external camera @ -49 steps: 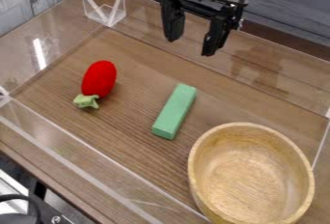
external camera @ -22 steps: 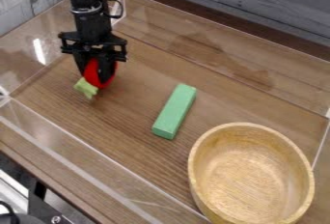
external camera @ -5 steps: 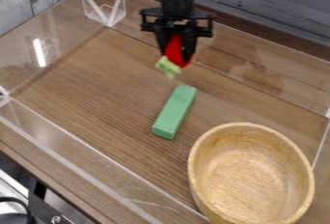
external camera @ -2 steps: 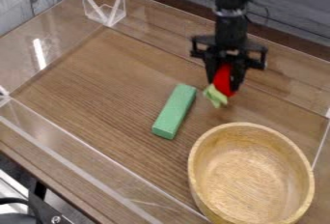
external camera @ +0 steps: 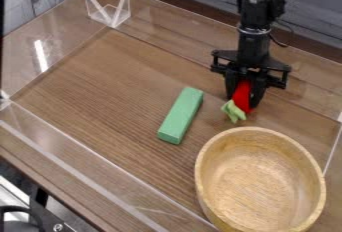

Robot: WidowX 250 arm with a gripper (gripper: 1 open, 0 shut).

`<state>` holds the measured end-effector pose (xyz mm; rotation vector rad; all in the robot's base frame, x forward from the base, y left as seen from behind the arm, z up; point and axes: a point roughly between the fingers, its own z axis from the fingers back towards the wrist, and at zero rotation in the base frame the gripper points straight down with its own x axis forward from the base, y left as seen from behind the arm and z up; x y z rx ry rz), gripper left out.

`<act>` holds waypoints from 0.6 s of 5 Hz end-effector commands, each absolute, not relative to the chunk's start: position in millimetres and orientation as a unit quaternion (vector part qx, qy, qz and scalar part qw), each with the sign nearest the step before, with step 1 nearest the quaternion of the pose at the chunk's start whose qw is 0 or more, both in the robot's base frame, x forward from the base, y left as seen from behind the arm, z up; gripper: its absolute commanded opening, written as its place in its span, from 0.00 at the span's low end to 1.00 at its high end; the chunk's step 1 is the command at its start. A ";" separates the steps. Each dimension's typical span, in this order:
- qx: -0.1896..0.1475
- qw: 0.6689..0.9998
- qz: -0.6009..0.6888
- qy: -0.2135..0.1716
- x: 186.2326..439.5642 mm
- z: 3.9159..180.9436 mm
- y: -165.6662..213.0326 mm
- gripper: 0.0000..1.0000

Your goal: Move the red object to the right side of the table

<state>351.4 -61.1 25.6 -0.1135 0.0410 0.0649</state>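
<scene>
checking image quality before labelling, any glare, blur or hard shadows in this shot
Camera view: glare streaks on the clear acrylic walls and a soft sheen on the table; the red object between the dark fingers is small but readable; the bowl and green block are sharp with faint shadows.

Small bright red oval toy fruit (external camera: 242,99), near the right edge of the brown wood-grain tabletop (external camera: 107,86): mostly hidden between the black gripper (external camera: 250,92) fingers; only a red sliver and the green leafy end show. Arm cut off by the top edge. Fruit-to-tabletop contact indeterminate.
</scene>
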 end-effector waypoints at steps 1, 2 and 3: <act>-0.058 0.998 0.020 -0.001 361.5 30.8 -70.2 0.00; -0.058 0.998 0.016 0.001 363.3 27.4 -73.2 0.00; -0.057 0.998 0.012 0.003 364.8 25.0 -76.0 0.00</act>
